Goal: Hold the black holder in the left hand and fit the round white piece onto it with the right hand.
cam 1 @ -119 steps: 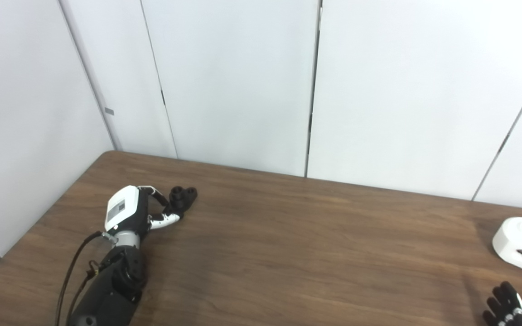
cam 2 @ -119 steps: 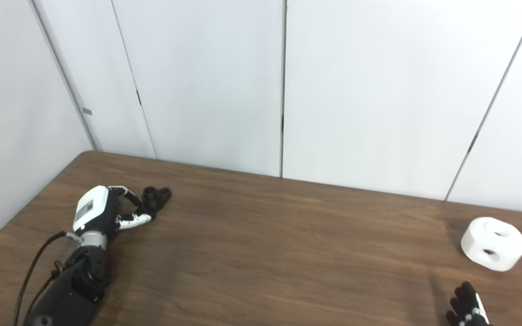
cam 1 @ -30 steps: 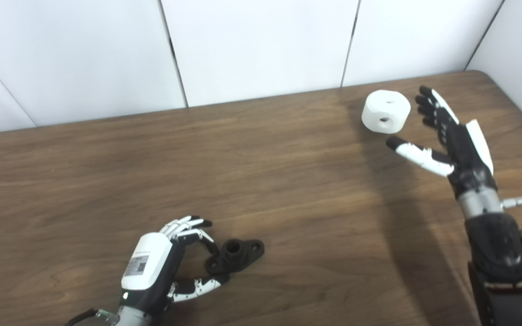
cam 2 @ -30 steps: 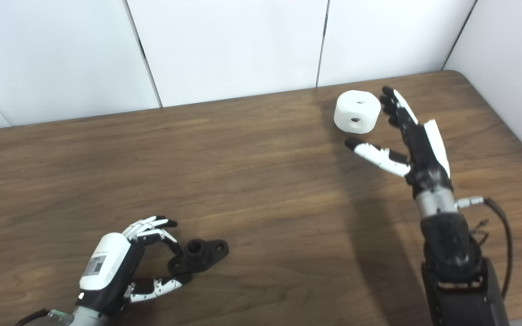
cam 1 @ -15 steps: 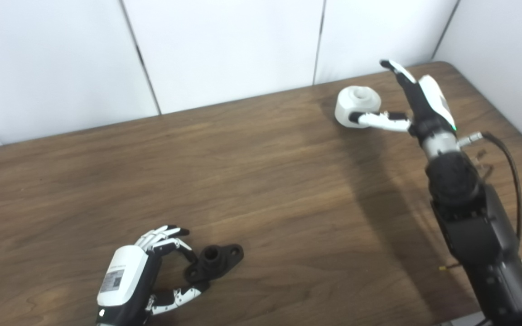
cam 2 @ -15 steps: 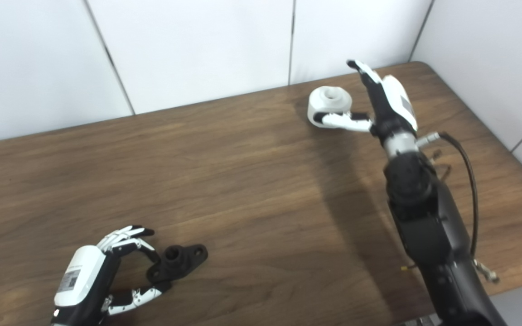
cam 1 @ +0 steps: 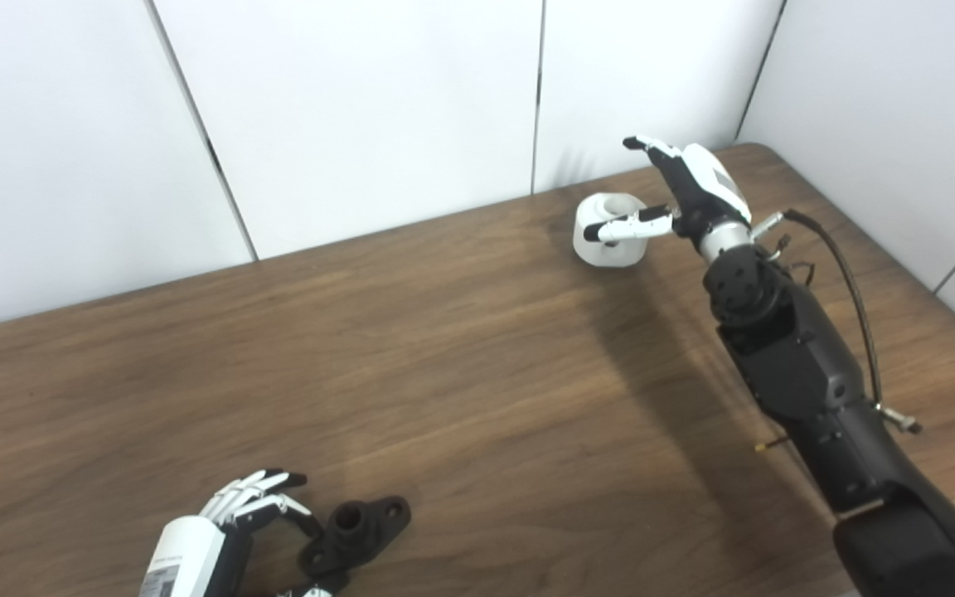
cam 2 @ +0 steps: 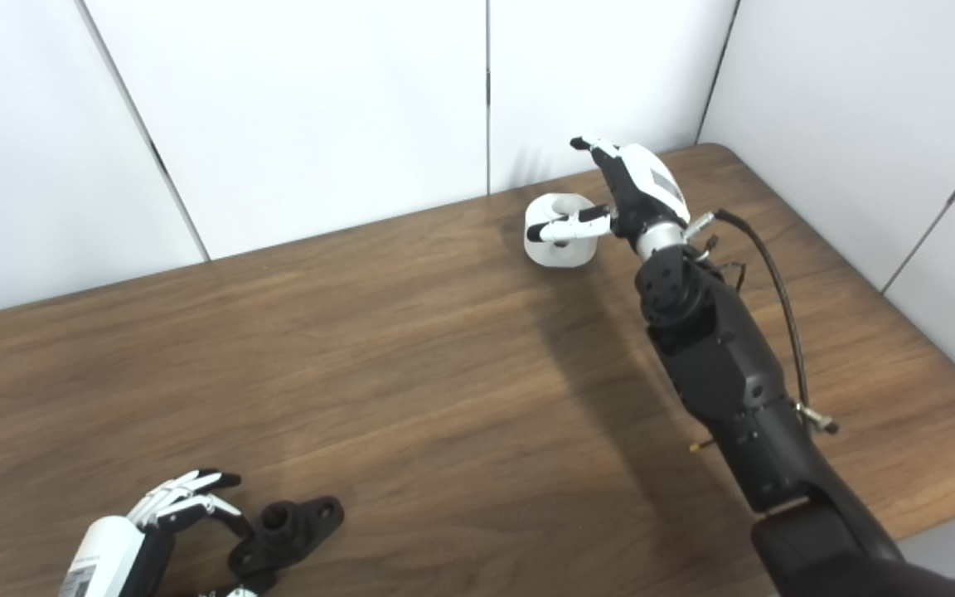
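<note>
We see a brown wooden table point(cam 1: 461, 373) backed by white wall panels point(cam 1: 361, 108). Two arms enter from the bottom edge, one at each side.

Left hand point(cam 2: 125, 547): it sits at the near-left edge of the table, partly cut off by the bottom of the frame. Its fingers point(cam 2: 187, 493) are curled toward the black holder point(cam 2: 285, 526), and the thumb reaches in below the holder from the near side. The holder is held just above the table — a flanged piece with a raised round boss and a hole in the lug to its right. The fingertips and thumb tip grip the holder's left end; the holder is held off the wood.

Right hand point(cam 1: 681, 195): it is at the far-right part of the table, close to the wall. The round white piece point(cam 1: 608, 230) stands on the table there, its top hole facing up. The thumb point(cam 1: 631, 225) lies across the near side of the piece, touching it, while the fingers extend upward and away, spread above and behind the piece — not wrapped around it. The hand is therefore spread, with nothing clasped. A black cable point(cam 1: 846, 282) loops from the wrist along the forearm point(cam 1: 792, 365).

The white piece and the black holder are well apart, at opposite corners of the table.
</note>
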Controlling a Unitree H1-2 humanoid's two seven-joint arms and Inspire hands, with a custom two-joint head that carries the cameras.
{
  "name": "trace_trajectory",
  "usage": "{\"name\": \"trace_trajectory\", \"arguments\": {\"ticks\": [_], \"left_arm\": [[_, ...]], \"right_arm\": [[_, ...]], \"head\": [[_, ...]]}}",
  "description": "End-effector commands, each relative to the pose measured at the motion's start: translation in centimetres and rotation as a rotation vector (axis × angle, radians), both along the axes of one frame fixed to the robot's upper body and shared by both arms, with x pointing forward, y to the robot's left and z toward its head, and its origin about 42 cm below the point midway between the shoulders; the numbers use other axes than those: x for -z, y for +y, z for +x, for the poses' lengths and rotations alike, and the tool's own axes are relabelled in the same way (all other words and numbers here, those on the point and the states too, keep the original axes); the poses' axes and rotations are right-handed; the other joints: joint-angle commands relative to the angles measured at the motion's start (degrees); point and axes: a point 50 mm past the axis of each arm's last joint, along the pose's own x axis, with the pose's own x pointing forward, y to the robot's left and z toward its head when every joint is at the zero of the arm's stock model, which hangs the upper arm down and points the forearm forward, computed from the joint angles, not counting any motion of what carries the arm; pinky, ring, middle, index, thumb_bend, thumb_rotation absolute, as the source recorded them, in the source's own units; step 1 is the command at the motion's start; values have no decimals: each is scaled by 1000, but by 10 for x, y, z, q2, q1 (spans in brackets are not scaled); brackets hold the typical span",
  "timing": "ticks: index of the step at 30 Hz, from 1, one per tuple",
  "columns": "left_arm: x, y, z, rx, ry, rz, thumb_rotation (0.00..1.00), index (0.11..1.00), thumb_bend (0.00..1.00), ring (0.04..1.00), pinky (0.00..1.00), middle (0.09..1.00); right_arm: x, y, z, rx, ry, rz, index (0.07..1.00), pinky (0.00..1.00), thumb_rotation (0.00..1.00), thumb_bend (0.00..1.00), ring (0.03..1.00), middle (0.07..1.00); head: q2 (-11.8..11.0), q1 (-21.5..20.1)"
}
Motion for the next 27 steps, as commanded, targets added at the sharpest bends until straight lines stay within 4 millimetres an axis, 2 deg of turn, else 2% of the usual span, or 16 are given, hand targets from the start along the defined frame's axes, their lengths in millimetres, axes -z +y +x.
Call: {"name": "trace_trajectory", "arguments": {"ticks": [1, 9, 15, 27], "left_arm": [[20, 19, -11, -37, 107, 83, 42, 488, 514, 846, 843, 785], [18, 18, -12, -47, 117, 83, 43, 488, 514, 848, 852, 787], [14, 16, -11, -48, 121, 96, 42, 489, 514, 855, 863, 791], [10, 15, -10, -65, 121, 80, 42, 489, 514, 859, 874, 789]], "right_arm": [[-35, -6, 12, -3, -65, -67, 866, 903, 311, 861, 999, 961], [-45, -13, 16, -17, 35, -174, 827, 995, 309, 923, 1000, 954], [-49, -16, 15, -26, 74, -204, 791, 1000, 290, 956, 1000, 945], [-48, -18, 20, -22, 128, -275, 755, 1000, 291, 924, 997, 918]], "head": [[2, 1], [8, 10], [9, 10], [8, 10]]}}
